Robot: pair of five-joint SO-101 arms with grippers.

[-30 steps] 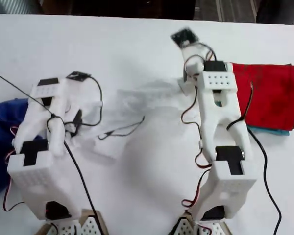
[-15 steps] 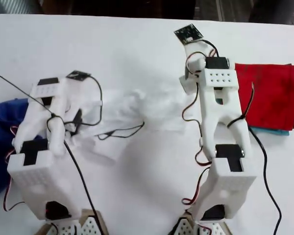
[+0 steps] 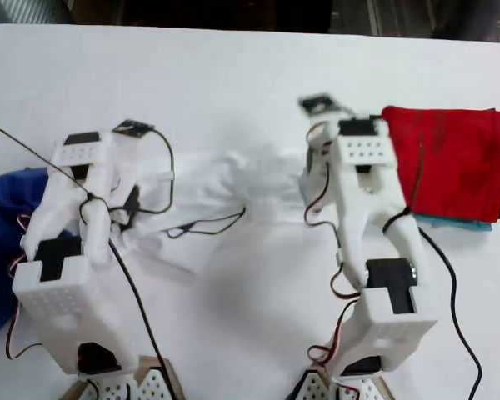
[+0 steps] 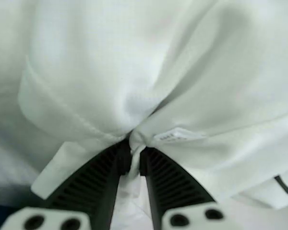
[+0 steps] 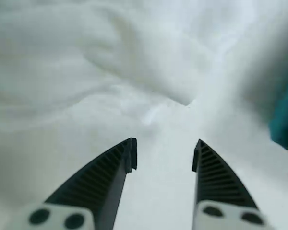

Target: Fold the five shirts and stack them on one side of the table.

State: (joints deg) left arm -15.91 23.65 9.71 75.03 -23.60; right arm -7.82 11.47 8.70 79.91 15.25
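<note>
A white table (image 3: 233, 67) holds a crumpled white shirt (image 3: 233, 179) lying between the two arms near the middle. A folded red shirt (image 3: 454, 162) tops a stack at the right edge, and a blue shirt (image 3: 4, 217) is heaped at the left edge. The left gripper (image 4: 130, 160) is clenched on a fold of the white shirt. The right gripper (image 5: 164, 155) hangs spread apart over the cloth.

White shirt (image 4: 134, 72): soft matt cloth, creased, stitched hem. Red shirt (image 3: 450, 154), far right: matt cloth, faintly mottled. Blue shirt (image 3: 4, 208), left: crumpled matt cloth. Left hand (image 4: 133, 153), right hand (image 5: 165, 143): black ribbed matt plastic fingers, white plastic bases. Worktop (image 3: 192, 75): white, smooth, matt.
</note>
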